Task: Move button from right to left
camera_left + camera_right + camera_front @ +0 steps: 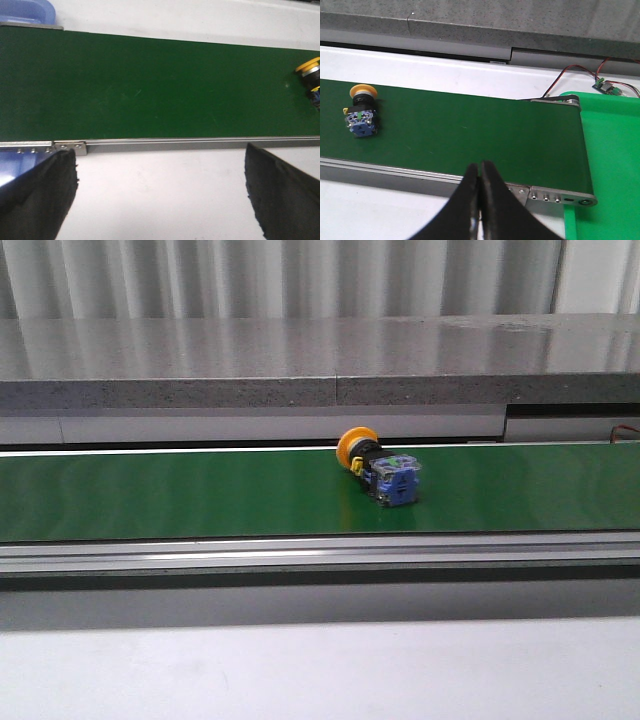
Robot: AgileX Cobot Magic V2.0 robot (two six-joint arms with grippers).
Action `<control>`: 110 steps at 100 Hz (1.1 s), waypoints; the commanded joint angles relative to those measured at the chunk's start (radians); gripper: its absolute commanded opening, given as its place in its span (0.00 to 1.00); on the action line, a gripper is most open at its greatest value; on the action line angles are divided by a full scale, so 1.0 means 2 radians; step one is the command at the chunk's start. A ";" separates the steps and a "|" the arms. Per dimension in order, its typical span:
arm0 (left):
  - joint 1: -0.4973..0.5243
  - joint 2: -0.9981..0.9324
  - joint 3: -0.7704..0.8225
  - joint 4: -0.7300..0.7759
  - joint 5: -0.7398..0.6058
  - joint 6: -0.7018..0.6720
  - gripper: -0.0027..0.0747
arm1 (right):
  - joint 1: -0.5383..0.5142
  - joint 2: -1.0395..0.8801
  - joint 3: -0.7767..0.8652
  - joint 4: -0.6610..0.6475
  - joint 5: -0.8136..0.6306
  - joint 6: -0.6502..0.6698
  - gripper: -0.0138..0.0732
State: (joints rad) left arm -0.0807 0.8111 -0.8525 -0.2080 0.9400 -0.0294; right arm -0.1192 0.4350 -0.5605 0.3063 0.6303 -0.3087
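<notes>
Nearest you in the front view: bare white counter (320, 670), then the conveyor's metal rail (320, 555), then the green belt (150, 495).

Button (378, 468) lies on its side on the belt, a bit right of belt centre, orange-yellow cap toward the far edge, blue-grey contact block toward the rail. Nothing touches it.

Left gripper (160, 190) is spread wide, hovering over the counter just on the near side of the rail; the button (311, 80) shows only at the frame edge, well apart from it. Right gripper (480, 200) has its fingers pressed together, empty, above the rail near the belt's right end roller (570, 100); the button (361, 114) sits well down the belt from it.

Risks, my read:
- Right gripper must open before approach, or you'll just shove the button along the belt.
- Part lies on a round cap and collar, so a nudge may roll it.
- If the belt runs, the target drifts.

Containers: a blue tub (25, 11) is just past the belt's left end, and a green tray (610, 165) beside the right end roller. Can't tell the contents of either.
</notes>
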 commanded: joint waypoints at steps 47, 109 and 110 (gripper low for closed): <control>-0.201 0.182 -0.102 -0.028 -0.155 -0.024 0.86 | 0.001 0.001 -0.012 0.004 -0.033 -0.005 0.08; -0.296 0.385 -0.231 0.025 -0.169 -0.077 0.86 | 0.001 0.001 -0.012 0.004 -0.033 -0.005 0.08; -0.296 0.386 -0.231 0.027 -0.169 -0.081 0.86 | 0.001 0.001 -0.012 0.004 -0.033 -0.005 0.08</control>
State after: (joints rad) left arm -0.6654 1.5987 -1.2741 -0.1771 0.6559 -0.1475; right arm -0.1192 0.4350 -0.5605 0.3063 0.6303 -0.3109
